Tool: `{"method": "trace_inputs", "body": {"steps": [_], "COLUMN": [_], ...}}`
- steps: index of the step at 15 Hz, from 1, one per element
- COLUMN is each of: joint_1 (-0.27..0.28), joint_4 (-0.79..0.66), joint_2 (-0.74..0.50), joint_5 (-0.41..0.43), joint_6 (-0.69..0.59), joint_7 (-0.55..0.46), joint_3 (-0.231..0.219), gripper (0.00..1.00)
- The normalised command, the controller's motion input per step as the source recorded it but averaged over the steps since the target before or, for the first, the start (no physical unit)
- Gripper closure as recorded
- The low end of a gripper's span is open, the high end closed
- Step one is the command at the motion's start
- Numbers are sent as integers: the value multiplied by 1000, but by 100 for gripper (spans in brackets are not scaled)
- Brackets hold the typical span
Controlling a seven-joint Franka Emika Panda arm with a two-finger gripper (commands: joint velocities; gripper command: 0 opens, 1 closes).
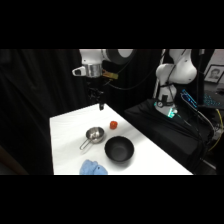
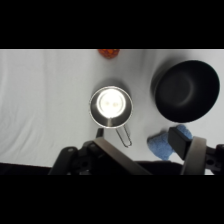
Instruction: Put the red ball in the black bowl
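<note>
Nothing of the task looks done yet. On the white table (image 1: 65, 145) the black bowl (image 1: 119, 149) sits empty, beside a steel cup (image 1: 94, 134) and a blue cloth (image 1: 93, 168). High above the table's far end, the gripper (image 1: 101, 105) holds nothing; whether it is open I cannot tell. Near the bowl but outside it lies the red ball (image 1: 113, 124), still to be fetched and dropped in.

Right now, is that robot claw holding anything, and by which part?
Nothing is held. The gripper hangs above the table, and the red ball lies on the table beside the black bowl.
</note>
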Motion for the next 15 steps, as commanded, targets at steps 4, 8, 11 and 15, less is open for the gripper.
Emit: {"method": "trace_inputs", "body": {"steps": [4, 8, 11, 15], "joint_1": [-28, -57, -71, -68], "joint_4": [-44, -184, -263, -316], "joint_2": [-35, -130, -160, -156], "joint_5": [-24, -38, -6, 14], "joint_6": [30, 139, 225, 330], "joint_7": [26, 44, 18, 16], "joint_3": [16, -20, -48, -54], "gripper": [0, 0, 0, 0]}}
